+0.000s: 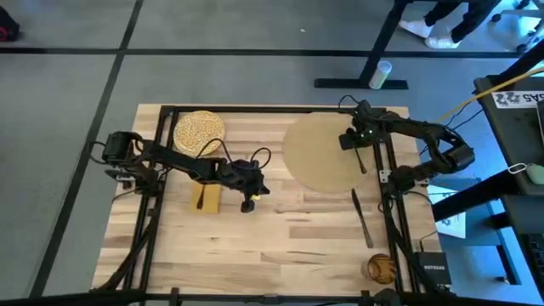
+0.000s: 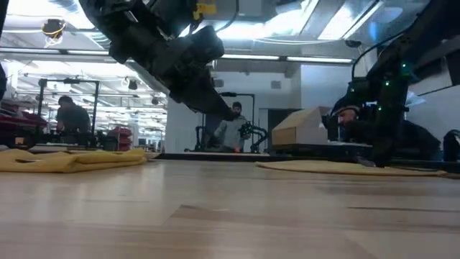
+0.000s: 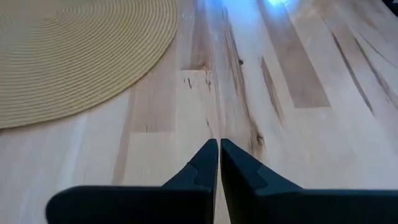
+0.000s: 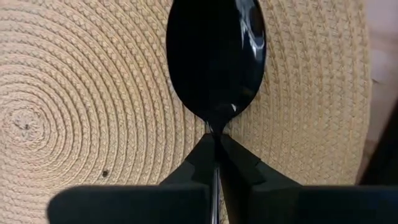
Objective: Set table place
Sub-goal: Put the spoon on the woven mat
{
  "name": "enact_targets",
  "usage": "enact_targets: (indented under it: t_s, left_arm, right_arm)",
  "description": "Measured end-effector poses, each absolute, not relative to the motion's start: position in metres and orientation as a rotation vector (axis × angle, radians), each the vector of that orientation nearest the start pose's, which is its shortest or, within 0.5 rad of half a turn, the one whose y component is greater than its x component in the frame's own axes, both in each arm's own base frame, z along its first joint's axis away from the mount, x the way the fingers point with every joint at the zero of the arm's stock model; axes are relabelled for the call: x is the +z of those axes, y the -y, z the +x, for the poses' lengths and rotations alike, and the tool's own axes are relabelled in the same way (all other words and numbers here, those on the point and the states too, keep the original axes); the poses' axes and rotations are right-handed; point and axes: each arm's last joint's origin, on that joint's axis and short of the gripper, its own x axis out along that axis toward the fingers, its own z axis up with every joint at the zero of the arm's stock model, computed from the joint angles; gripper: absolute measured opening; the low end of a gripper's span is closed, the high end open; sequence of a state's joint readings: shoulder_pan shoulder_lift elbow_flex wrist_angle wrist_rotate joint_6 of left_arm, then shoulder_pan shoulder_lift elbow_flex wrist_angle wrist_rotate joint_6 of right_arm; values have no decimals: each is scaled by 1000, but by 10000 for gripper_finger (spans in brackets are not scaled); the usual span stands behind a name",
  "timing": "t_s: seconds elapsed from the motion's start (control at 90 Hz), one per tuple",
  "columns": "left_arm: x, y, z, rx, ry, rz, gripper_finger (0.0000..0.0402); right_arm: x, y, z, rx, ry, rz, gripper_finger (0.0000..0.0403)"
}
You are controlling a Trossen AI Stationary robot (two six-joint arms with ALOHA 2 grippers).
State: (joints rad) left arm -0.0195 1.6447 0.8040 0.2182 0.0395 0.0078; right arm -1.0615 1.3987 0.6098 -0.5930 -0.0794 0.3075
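High view, left to right: the speckled round plate lies at the far left of the desk, the mustard napkin just nearer, and the left hand hangs beside it over bare wood, its fingers pressed together on nothing. Right of centre lies the place, a wide, thin, round tan mat woven in a tight spiral of cord; it looks light and floppy, likely to sag if lifted, so it is best pinched at the rim or slid flat. Over its right part the right hand is clamped on the neck of a glossy black spoon, which is hard, smooth and probably slippery, so a firm hold at the thin handle suits it. A dark knife lies on the wood nearer the front, with a small amber glass at the right front corner.
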Motion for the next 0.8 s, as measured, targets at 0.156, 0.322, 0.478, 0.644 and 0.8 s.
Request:
enact_targets:
  t_s: [0.156,0.322,0.478,0.644,0.8]
  left_arm:
    - [168,7,326,-59,-622,1,0]
    - [168,7,326,-59,-622,1,0]
    - [168,7,326,-59,-622,1,0]
    - [168,7,326,-59,-621,1,0]
    - [168,7,326,-59,-621,2,0]
  right_arm:
    - [137,181,103,-1025,-1090,1022,9]
    - [137,180,103,-1038,-1078,1034,48]
    - [140,180,102,-1077,-1082,1007,90]
    - [140,180,100,-1142,-1080,990,106]
    - [141,183,101,-1162,-1044,991,107]
